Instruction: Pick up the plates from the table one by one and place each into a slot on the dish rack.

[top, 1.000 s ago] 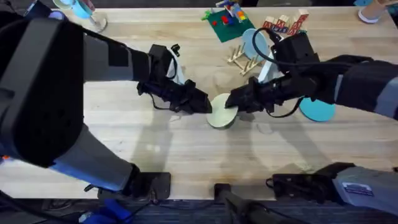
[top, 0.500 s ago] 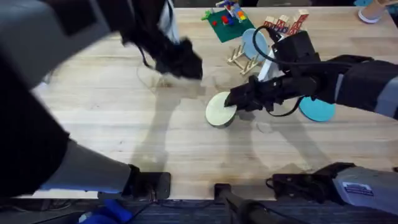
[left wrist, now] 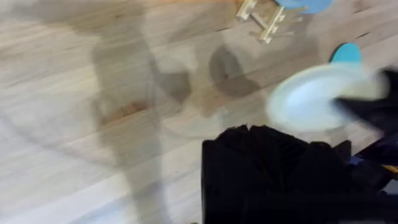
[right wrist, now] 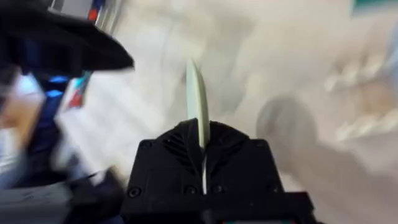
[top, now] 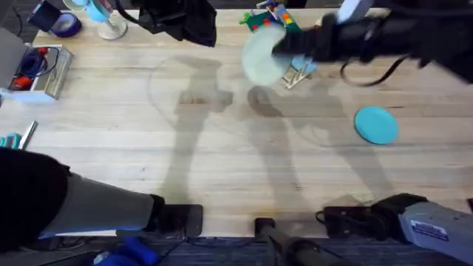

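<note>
The right gripper [right wrist: 202, 149] is clamped on the cream plate [top: 262, 57], which stands edge-on between the two black fingers in the right wrist view, its rim [right wrist: 195, 99] projecting well beyond the fingertips. In the overhead view this plate is held above the table [top: 222, 148] at the upper centre of the frame, just left of the dish rack [top: 295, 74], with its shadow on the wood below it. The left gripper [top: 188, 18] sits at the top edge of the overhead view, left of centre; whether its fingers are spread or closed cannot be told. The left wrist view shows the lifted plate face-on as a pale disc [left wrist: 314, 96], which the right wrist view gives only as a thin edge; it also shows one end of the rack [left wrist: 261, 18]. Three plates are counted in the overhead view: the cream one in the grasp, one teal plate [top: 377, 124] lying flat on the table at centre right, well apart from the rack, and one light-blue plate [top: 304, 65] at the rack. One rack is visible.
</note>
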You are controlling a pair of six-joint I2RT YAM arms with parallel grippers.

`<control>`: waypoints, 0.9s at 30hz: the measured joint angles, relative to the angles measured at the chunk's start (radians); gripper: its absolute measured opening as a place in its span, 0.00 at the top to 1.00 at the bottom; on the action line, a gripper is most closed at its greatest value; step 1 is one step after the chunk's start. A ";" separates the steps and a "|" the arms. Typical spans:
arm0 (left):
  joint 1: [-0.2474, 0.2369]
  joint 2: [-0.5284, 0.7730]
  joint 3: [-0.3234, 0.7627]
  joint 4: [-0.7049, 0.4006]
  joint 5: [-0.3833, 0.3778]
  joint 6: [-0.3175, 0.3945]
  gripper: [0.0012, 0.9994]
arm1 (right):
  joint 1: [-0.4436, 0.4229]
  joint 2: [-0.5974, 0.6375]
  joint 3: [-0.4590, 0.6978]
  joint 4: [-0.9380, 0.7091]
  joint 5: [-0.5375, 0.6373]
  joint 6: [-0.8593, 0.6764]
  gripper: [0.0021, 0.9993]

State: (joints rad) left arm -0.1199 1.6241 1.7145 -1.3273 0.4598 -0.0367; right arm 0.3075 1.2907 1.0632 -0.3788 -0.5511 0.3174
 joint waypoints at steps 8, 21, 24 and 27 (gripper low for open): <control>0.002 0.000 0.000 -0.019 -0.018 0.011 0.56 | -0.076 -0.019 0.086 0.027 0.135 -0.372 0.97; 0.002 0.000 0.000 -0.015 -0.020 0.011 0.01 | -0.147 0.002 0.086 0.005 0.171 -0.822 0.97; 0.002 0.000 0.000 -0.015 -0.020 0.011 0.01 | -0.147 0.044 0.086 0.003 0.201 -0.866 0.97; 0.002 0.000 0.000 -0.015 -0.020 0.011 0.01 | -0.147 0.094 0.086 0.003 0.247 -0.888 0.97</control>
State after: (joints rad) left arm -0.1181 1.6241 1.7145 -1.3422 0.4397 -0.0257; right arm 0.1604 1.3847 1.1492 -0.3759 -0.3039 -0.5707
